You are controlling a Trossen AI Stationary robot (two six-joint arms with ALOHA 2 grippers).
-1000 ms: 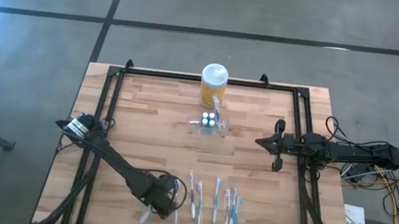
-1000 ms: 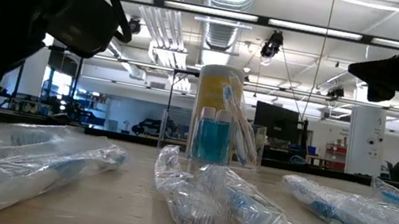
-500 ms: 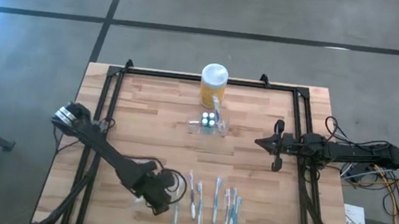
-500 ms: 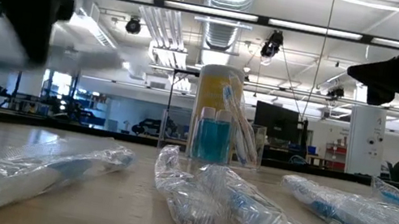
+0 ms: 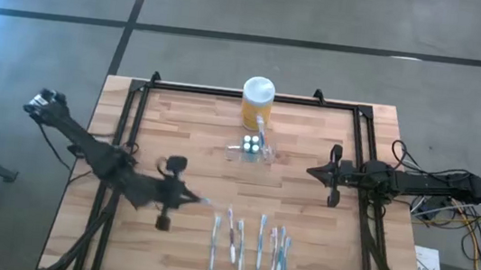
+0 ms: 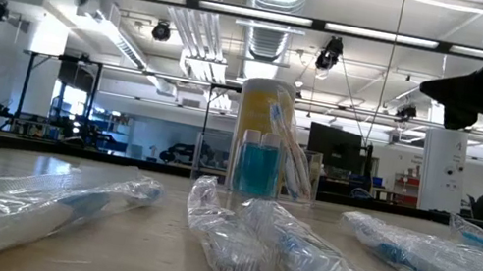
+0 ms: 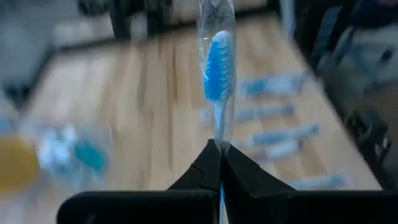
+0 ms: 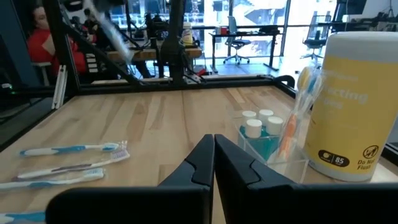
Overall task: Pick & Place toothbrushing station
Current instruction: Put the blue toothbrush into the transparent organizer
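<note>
The wooden table [image 5: 194, 148] carries everything. The left arm [image 5: 93, 150] reaches in over its left side; the right arm [image 5: 417, 182] lies along the right edge. A yellow jar [image 5: 257, 103] with a white lid stands at the far middle. Just in front of it, touching or nearly so, sits the clear station [image 5: 252, 148], holding small blue bottles and an upright brush. Wrapped toothbrushes [image 5: 251, 245] lie in a row at the near edge. The left gripper [image 7: 220, 163] hangs above the table, left of that row, its fingers pinched on the handle of one wrapped brush [image 7: 217, 68], blue bristles pointing away from the wrist. The right gripper [image 8: 214, 149] hovers right of the station, well apart from it, fingers pressed together on nothing.
</note>
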